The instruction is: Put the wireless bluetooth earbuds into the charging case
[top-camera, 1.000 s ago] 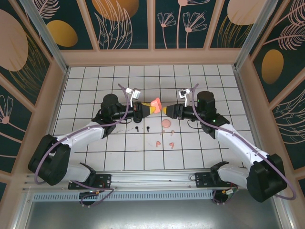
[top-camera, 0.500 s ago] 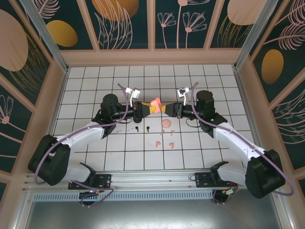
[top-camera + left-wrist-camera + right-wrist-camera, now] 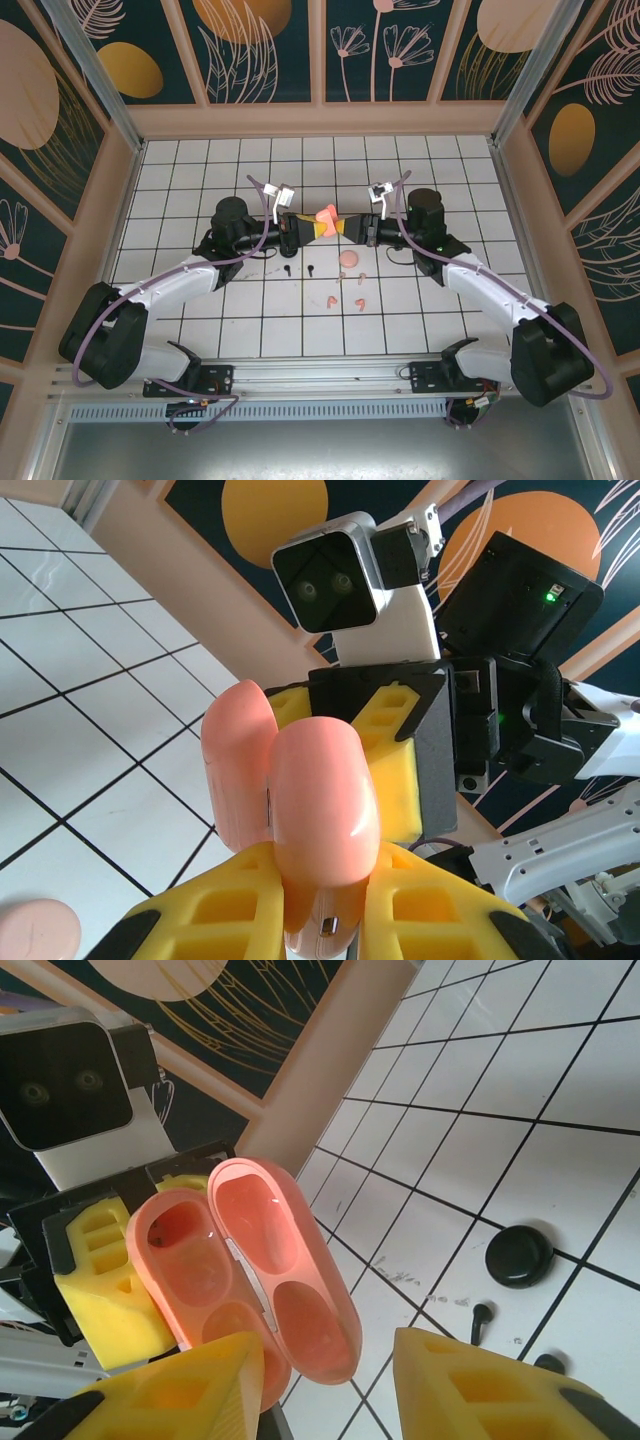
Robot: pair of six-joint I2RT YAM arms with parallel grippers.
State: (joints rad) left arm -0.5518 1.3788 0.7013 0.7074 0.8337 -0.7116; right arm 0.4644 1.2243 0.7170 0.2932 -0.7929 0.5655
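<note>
Case: charging case (image 3: 245, 1270), pink, lid swung open, hollows of both halves facing the camera.
Hold: yellow pad (image 3: 100, 1280) of the left gripper presses its left side.
Own fingers: right gripper (image 3: 330, 1390) spread wide, the case's lower end between the tips, apparently not touching.
Tiles: black disc (image 3: 519, 1256); black earbud (image 3: 480, 1322) just beside it.
</note>
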